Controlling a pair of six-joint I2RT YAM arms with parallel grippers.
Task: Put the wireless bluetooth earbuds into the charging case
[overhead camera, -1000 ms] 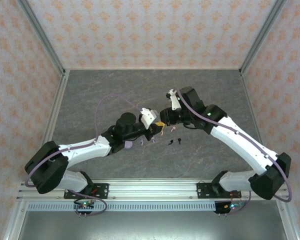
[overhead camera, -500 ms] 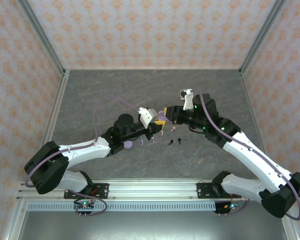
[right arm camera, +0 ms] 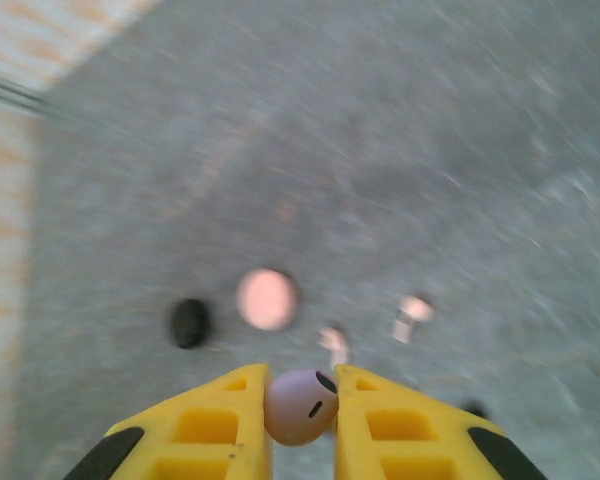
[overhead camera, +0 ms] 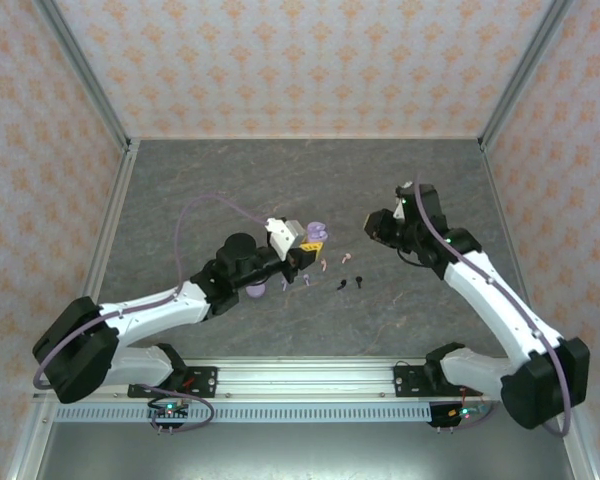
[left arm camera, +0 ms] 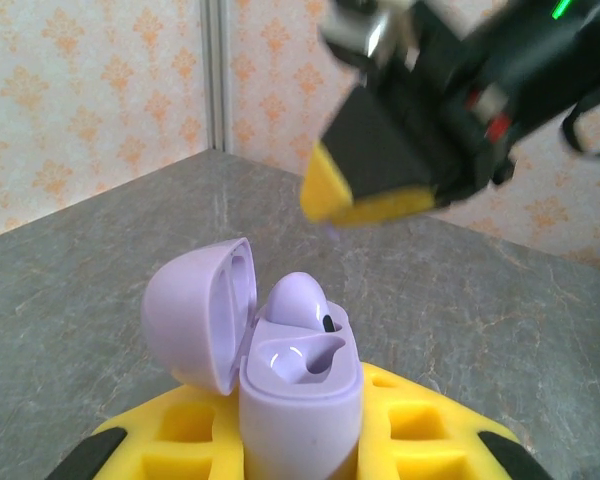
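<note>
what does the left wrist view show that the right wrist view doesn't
Left wrist: an open lavender case gripped by the left pincer, with one seated earbud and one empty slot, and the right arm above it. Right wrist: the right pincer pinching a lavender earbud, with a blurred pink disc, black disc and loose earbuds on the table beyond. Both: yellow fingers, grey table, patterned wall.

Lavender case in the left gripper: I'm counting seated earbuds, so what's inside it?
One lavender earbud sits in the far socket of the open case; the near socket looks empty. The bud's stem is hidden down in its well.
</note>
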